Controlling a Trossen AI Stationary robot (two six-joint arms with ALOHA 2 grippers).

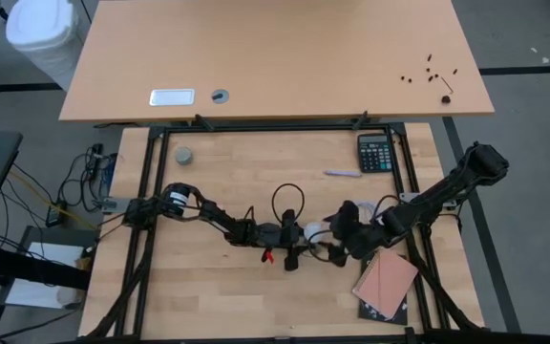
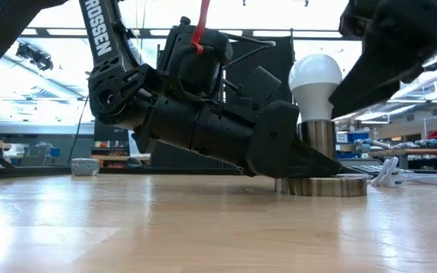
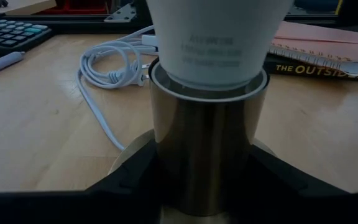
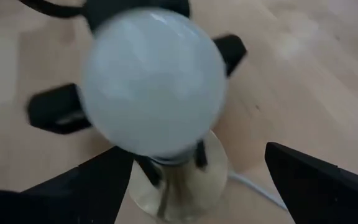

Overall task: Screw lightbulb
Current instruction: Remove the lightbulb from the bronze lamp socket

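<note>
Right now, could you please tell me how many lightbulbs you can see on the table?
1: the white pear-shaped lightbulb stands upright in the silvery metal socket base near the table's middle, between the two arms' tools. Another could be hidden behind the arms.

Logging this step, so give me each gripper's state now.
Left gripper: closed on the lamp socket under the lightbulb.
Right gripper: open, fingers either side of the lightbulb, not gripping.

The lightbulb (image 3: pixel 219 37) is cut off at the top in the left wrist view and blurred in the right wrist view. The left gripper (image 2: pixel 309 159) hides part of the silvery base (image 2: pixel 328 185). The bulb's screw end is hidden inside the socket (image 3: pixel 207 137).
</note>
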